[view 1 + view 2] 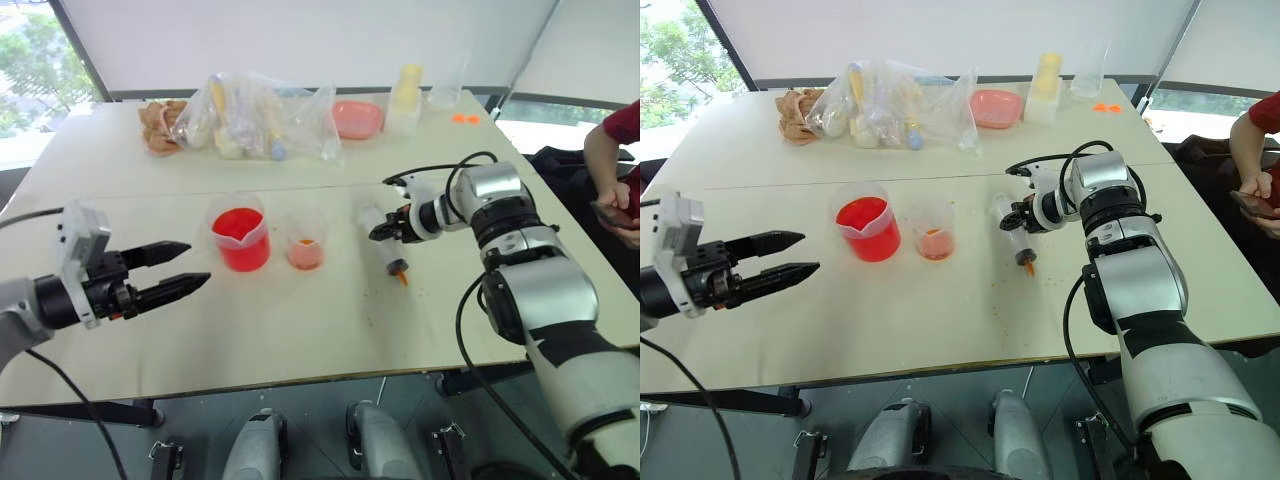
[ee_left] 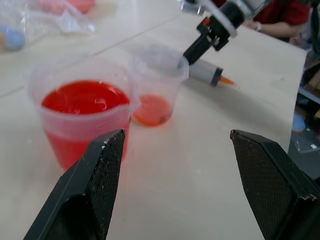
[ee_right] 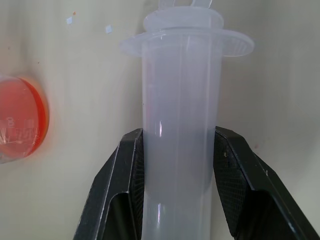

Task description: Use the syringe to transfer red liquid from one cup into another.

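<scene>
The syringe lies on the pale table, orange nozzle toward the front edge. My right gripper reaches down from the right and is shut on its clear barrel, one finger on each side, below the flange. Left of the syringe stands the small clear cup with pale pinkish-orange liquid at its bottom. Beside that cup is the wider spouted beaker holding red liquid. My left gripper hovers open to the left of the beaker, pointing at it, with nothing between its fingers.
Along the far side of the table lie clear plastic bags of small items, a pink bowl, a pale bottle and an empty clear cup. A person's arm shows at the right edge.
</scene>
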